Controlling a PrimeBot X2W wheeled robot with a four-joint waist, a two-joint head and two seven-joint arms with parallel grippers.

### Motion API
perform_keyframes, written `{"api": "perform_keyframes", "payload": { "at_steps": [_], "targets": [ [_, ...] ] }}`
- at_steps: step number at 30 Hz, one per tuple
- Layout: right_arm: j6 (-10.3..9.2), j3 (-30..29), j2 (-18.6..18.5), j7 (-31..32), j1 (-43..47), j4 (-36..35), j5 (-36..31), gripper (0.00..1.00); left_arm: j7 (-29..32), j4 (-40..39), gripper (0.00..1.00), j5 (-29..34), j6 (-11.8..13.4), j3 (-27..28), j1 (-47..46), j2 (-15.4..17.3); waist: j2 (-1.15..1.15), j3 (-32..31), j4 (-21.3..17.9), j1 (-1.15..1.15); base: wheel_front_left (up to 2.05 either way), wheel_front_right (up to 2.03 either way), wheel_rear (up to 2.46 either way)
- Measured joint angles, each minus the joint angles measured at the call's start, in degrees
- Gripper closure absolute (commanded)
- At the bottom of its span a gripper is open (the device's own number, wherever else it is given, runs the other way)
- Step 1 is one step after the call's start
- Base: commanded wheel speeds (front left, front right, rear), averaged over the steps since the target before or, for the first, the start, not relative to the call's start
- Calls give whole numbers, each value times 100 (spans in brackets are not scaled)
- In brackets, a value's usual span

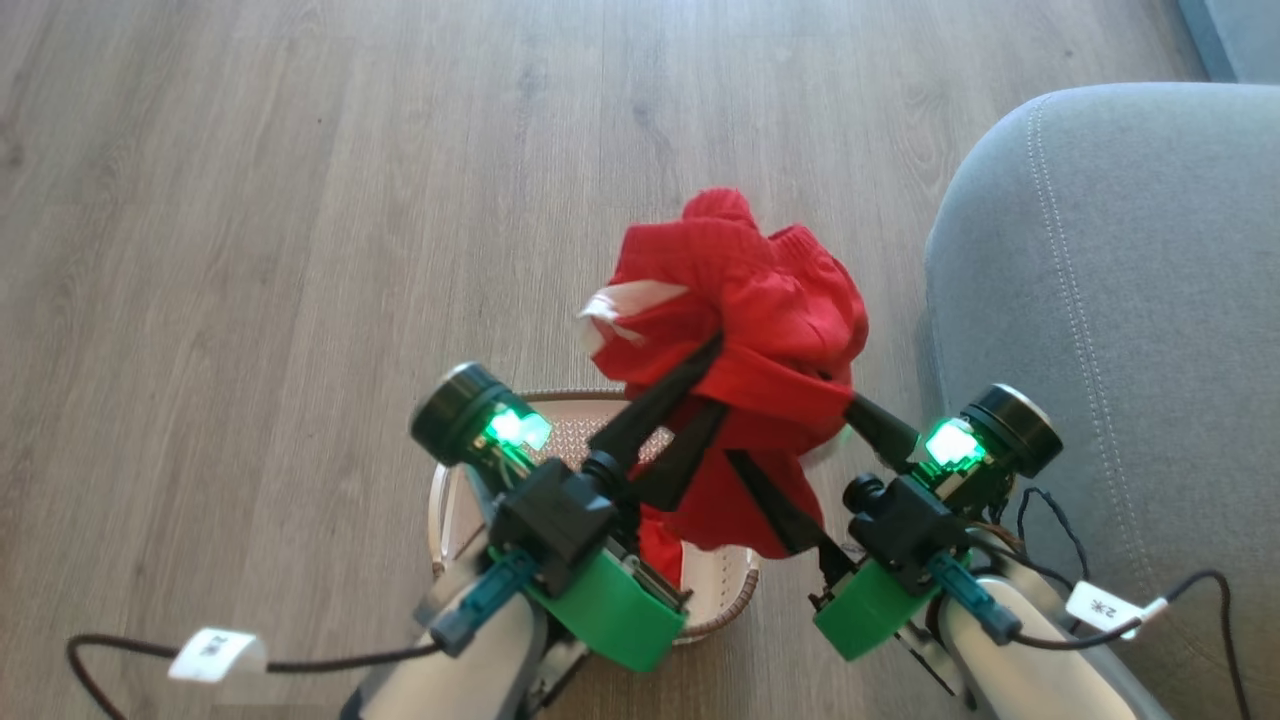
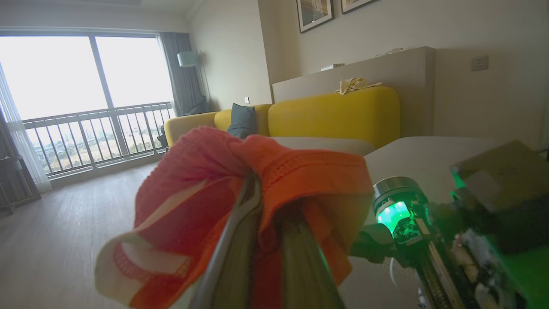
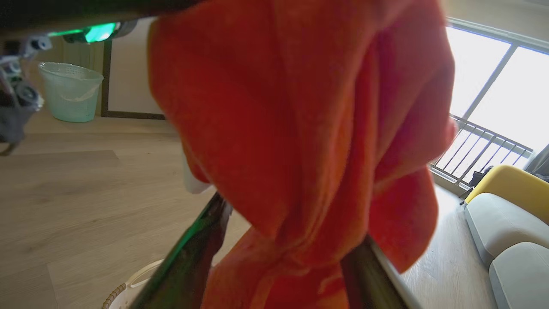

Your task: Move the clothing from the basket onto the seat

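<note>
Clothing [image 1: 750, 330], a red bundle with white trim, hangs above the basket [image 1: 575, 425], which stands on the wooden floor [image 1: 250, 250] beneath both arms. The grey seat [image 1: 1100, 300] lies just to the right. The left hand [image 1: 722, 372] is clamped on the clothing. The right hand [image 1: 790, 428] has its fingers wide apart, with the fabric draped between them and perhaps resting on one.
</note>
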Motion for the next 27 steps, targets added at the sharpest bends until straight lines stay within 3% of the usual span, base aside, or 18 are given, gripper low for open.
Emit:
{"api": "perform_keyframes", "payload": {
  "at_steps": [9, 10, 11, 12, 27],
  "targets": [
    [0, 12, 237, 0, -92, 138, -146, 0, 0, 70, 100, -51, -86, -304, 2, 2, 0, -46, 31, 0, 0, 0, 0],
    [0, -22, 277, 0, -92, 114, -87, 51, 0, 74, 100, -51, -86, -310, 2, 2, 0, -47, 30, 0, 0, 0, 0],
    [0, -68, 310, 0, -91, 83, -32, 82, 0, 75, 100, -51, -87, -319, 2, 2, 0, -46, 30, 0, 0, 0, 0],
    [0, -112, 337, 0, -90, 43, 48, 100, 0, 76, 100, -51, -88, -322, 2, 2, 0, -43, 30, 0, 0, 0, 0],
    [0, -856, 545, 0, -57, -176, 623, 100, -1, 241, 100, -209, -89, -240, 34, 2, 0, -8, 19, 0, 0, 0, 0]
  ]
}}
